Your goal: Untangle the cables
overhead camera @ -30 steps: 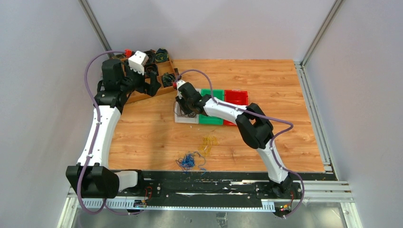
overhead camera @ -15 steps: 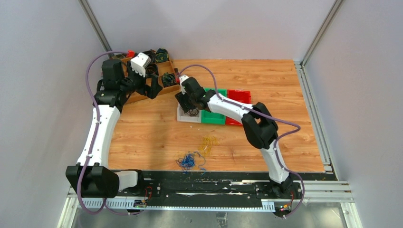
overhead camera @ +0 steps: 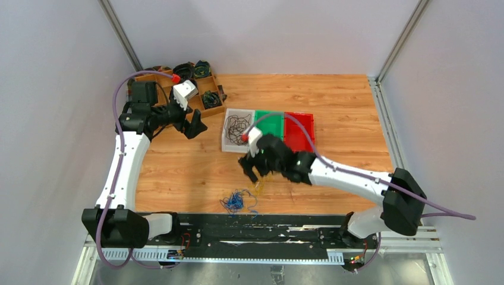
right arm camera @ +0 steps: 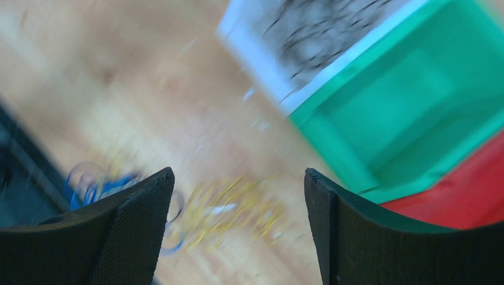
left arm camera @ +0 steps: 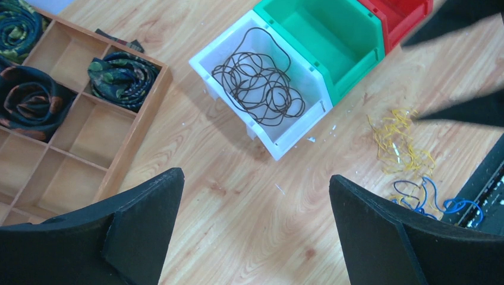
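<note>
A second ago we saw the right gripper low over the white bin; now it has swung back toward the near edge, and the black cables lie loose and uncovered inside that bin. Its jaws stand wide with nothing between them. The left gripper has drifted off the wooden tray to hang over the table beside it, jaws equally wide and empty. From the right wrist we find the yellow cables, blurred, on the wood directly below the gap between the fingers, and the blue cables just past one finger, near the front edge
</note>
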Tool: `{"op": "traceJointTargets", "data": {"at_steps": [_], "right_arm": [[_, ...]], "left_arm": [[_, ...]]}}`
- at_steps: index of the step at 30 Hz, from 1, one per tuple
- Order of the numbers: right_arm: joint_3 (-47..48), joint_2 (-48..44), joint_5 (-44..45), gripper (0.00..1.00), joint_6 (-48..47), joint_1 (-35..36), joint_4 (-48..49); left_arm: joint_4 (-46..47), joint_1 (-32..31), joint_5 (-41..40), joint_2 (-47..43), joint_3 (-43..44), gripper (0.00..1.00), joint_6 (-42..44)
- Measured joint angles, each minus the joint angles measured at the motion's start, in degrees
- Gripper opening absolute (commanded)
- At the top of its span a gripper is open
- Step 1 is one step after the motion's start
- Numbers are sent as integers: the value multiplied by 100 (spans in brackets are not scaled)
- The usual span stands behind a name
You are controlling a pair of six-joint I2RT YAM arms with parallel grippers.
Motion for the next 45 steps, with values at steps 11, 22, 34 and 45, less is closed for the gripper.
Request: {"op": "traceJointTargets", "data": {"at_steps": [11,22,34,45], "right_arm": [[-1598,155,-138,76,28,1604,708],[-426,1762,142,48,597,922,984],[179,2111,260,25,1320,673,1279],[-442,817,160,63,1502,446,1244]], "left_arm": [[-96,-2,31,-2,2,97,203],[-111,-2,2,-4,2,97,260],[-138,-2,-17,-7,2,94,398],[-774,-1023,210,-640,-1189,99,1241]]}}
